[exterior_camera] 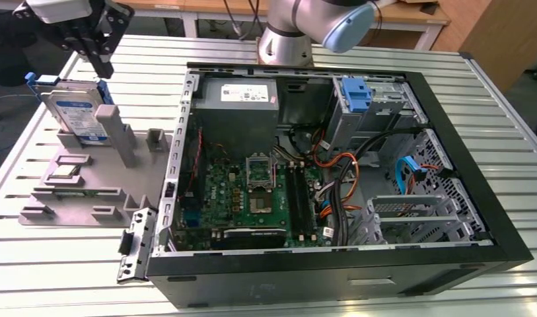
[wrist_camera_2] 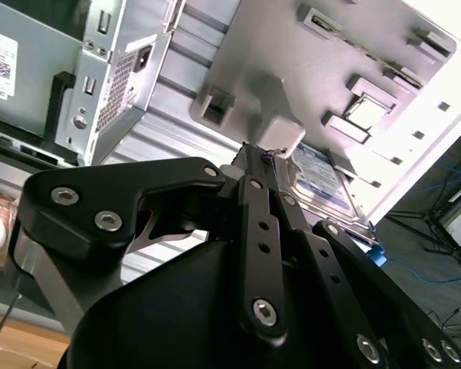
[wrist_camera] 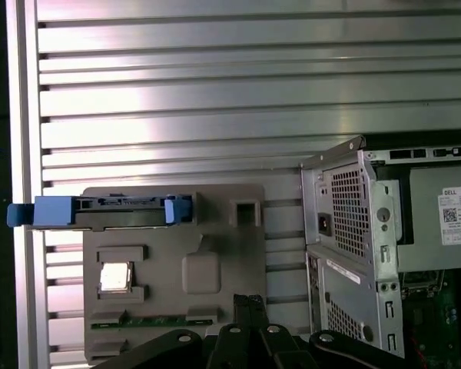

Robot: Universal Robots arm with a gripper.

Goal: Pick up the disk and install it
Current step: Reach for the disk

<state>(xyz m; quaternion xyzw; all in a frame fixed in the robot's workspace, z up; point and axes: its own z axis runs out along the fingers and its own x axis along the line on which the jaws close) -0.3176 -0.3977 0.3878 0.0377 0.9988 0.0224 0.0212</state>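
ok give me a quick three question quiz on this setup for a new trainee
1. True or false: the hand is gripping the disk.
2. Multiple choice: where is the disk?
A) standing on edge in the grey holder beside the computer case
B) lying flat on the motherboard
C) seated in the case's drive bay
3. Fill in: the plastic frame around the disk's edges is ____.

Key
1. False. The disk sits in the holder, and in the exterior view the hand is above it and holds nothing.
2. A
3. blue
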